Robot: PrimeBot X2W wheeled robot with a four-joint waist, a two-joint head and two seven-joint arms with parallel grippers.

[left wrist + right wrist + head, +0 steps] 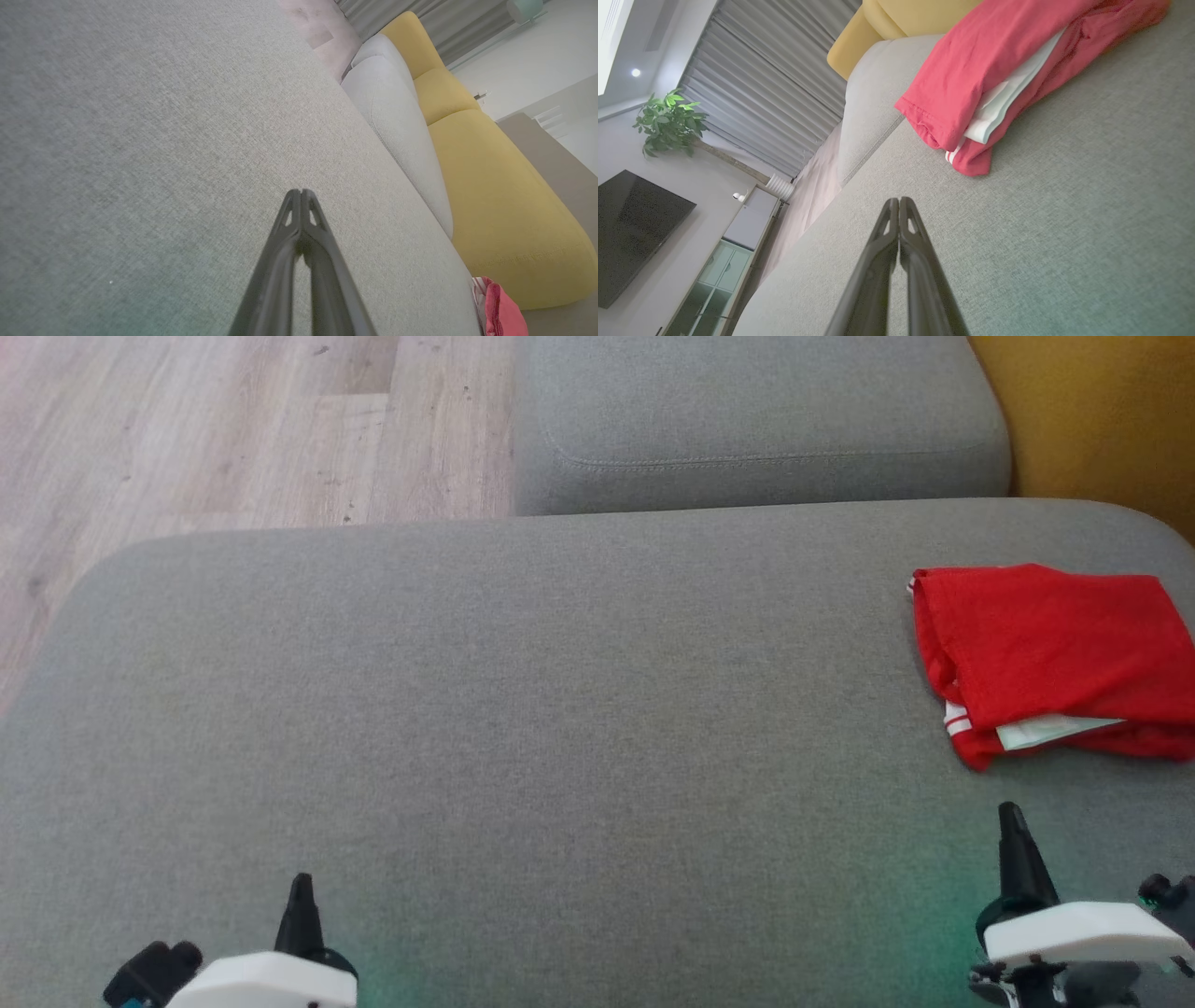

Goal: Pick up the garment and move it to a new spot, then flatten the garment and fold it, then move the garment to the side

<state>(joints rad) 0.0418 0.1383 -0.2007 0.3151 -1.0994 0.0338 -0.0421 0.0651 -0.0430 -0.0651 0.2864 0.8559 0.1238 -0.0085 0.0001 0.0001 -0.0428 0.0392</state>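
Your left gripper [301, 882] sits low at the near left of the grey seat [560, 709]. Its white wrist casing is just inside the bottom edge of the head view, and the dark fingers point up and away from you. The jaws are pressed tight together, tip against tip, and nothing is caught between them. From the left wrist, the closed fingers lie out over bare grey fabric; you cannot tell whether they touch it.

Over on the right, your right gripper [1010, 810] reaches a bit further forward than the left one, fingers leaning slightly to the left. It is clamped right down to a single dark point and carries nothing. From the right wrist, the shut fingers aim just to the left of the garment's near corner, with a strip of bare seat between tip and cloth.

The red garment [1055, 653] lies folded in a rough rectangle at the far right of the seat, running off the right edge of the head view. White striped trim and a white inner layer peek out along its near edge. Neither gripper touches it. Beyond the seat sits a second grey cushion [747, 420], with yellow upholstery [1102, 411] to its right and wooden floor [187, 429] to the left.
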